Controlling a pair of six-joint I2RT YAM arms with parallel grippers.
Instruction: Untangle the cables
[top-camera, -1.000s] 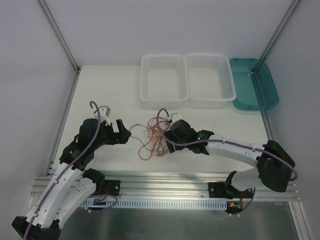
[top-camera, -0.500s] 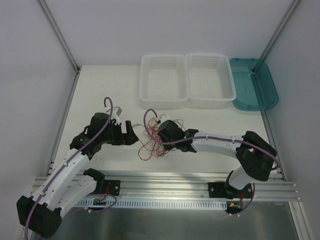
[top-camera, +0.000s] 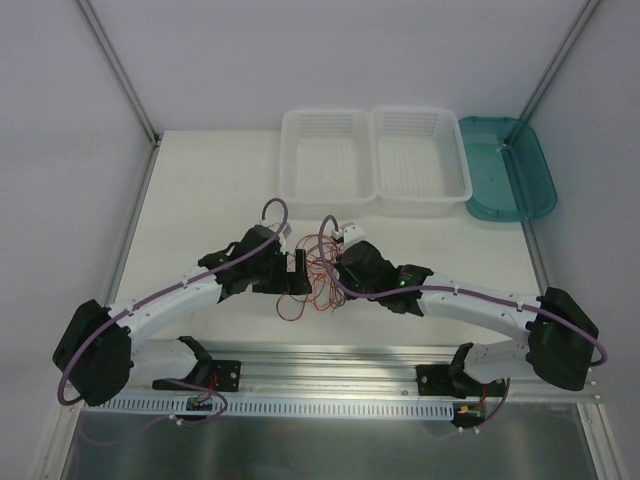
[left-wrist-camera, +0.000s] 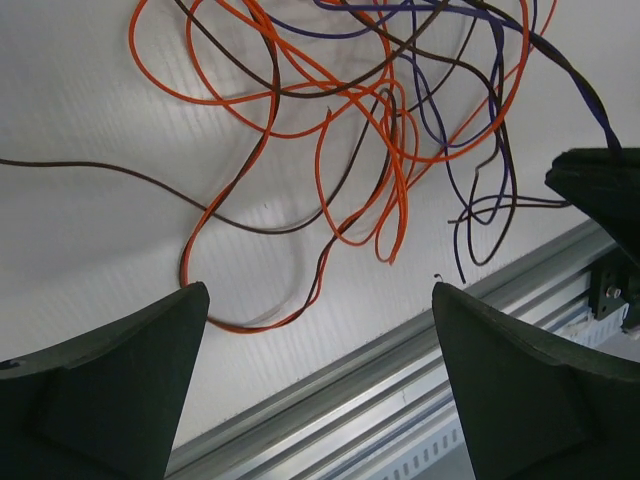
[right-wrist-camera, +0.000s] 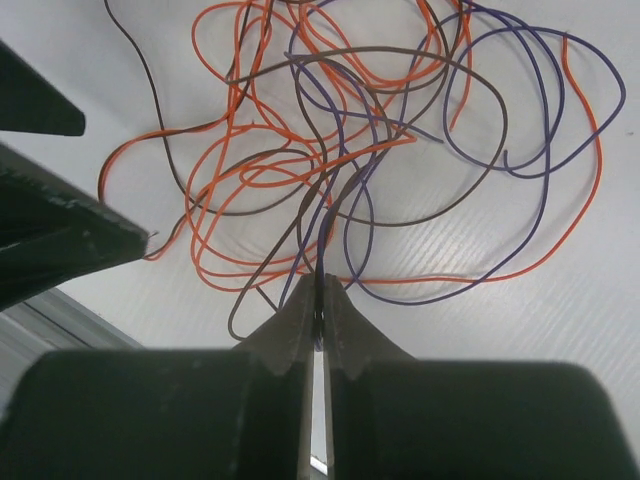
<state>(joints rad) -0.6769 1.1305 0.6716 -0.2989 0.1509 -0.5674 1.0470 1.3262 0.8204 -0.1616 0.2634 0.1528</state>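
Note:
The cables (top-camera: 310, 285) lie as a loose tangle of thin orange, purple and brown wires on the white table, between the two grippers. My left gripper (top-camera: 297, 272) hovers at the tangle's left side. In the left wrist view it (left-wrist-camera: 318, 292) stands open, with nothing between its fingers and the cables' (left-wrist-camera: 335, 150) loops just ahead. My right gripper (top-camera: 328, 270) meets the tangle from the right. In the right wrist view it (right-wrist-camera: 320, 288) is shut, pinching a purple and a brown strand of the cables (right-wrist-camera: 340, 170) at its tips.
Two white mesh baskets (top-camera: 325, 190) (top-camera: 420, 195) and a teal tray (top-camera: 505, 170) stand at the back. An aluminium rail (top-camera: 330, 358) runs along the near table edge, in front of the tangle (left-wrist-camera: 420, 350). The left gripper's fingers (right-wrist-camera: 60, 235) sit close to the right gripper.
The left arm swung right, from the table's left side up to the tangle, staying open. The right gripper closed onto strands of the cables.

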